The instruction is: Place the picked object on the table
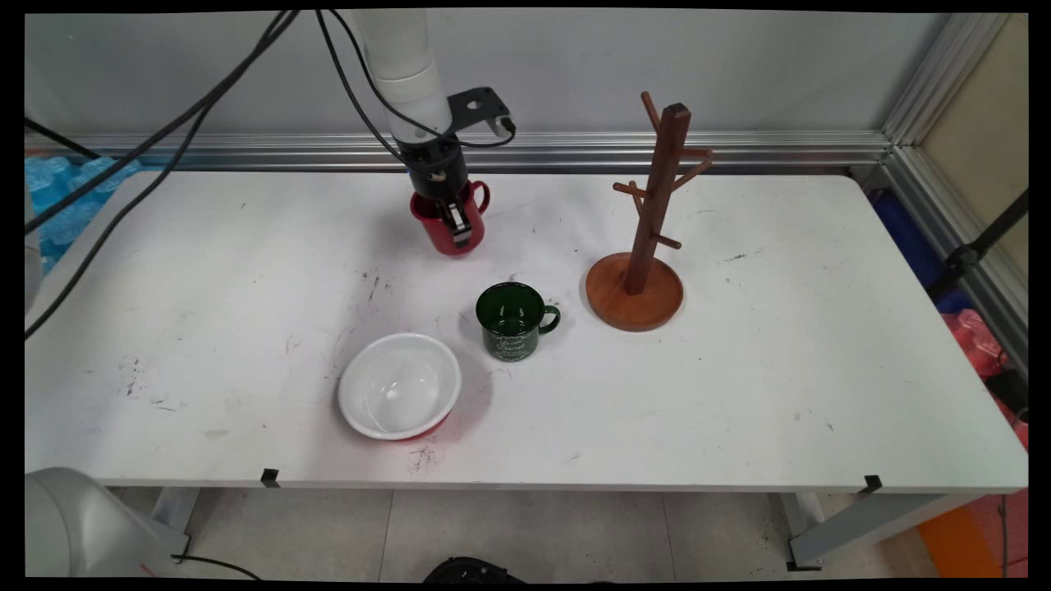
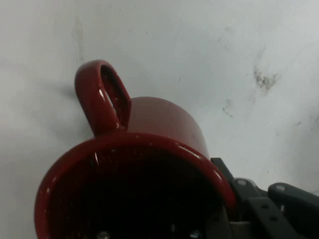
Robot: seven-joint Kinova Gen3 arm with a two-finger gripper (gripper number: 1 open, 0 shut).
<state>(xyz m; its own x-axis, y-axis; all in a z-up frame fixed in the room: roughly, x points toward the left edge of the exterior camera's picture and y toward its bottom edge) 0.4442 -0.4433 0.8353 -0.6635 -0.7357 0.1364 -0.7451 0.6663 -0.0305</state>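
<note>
My gripper [image 1: 454, 228] is shut on the near wall of a red mug [image 1: 439, 234] at the back middle of the table, with one finger down the outside and the other inside the cup. The mug's handle [image 1: 481, 195] points right and back. In the hand view the red mug [image 2: 149, 149] fills the lower half, its handle [image 2: 102, 97] points up, and the outer finger [image 2: 249, 199] lies against its rim at the lower right. Whether the mug rests on the table or hangs just above it cannot be told.
A green mug [image 1: 511, 320] stands upright mid-table with its handle to the right. A white bowl [image 1: 400, 385] sits in front of it to the left. A wooden mug tree [image 1: 649, 238] on a round base stands to the right. Black cables hang at the upper left.
</note>
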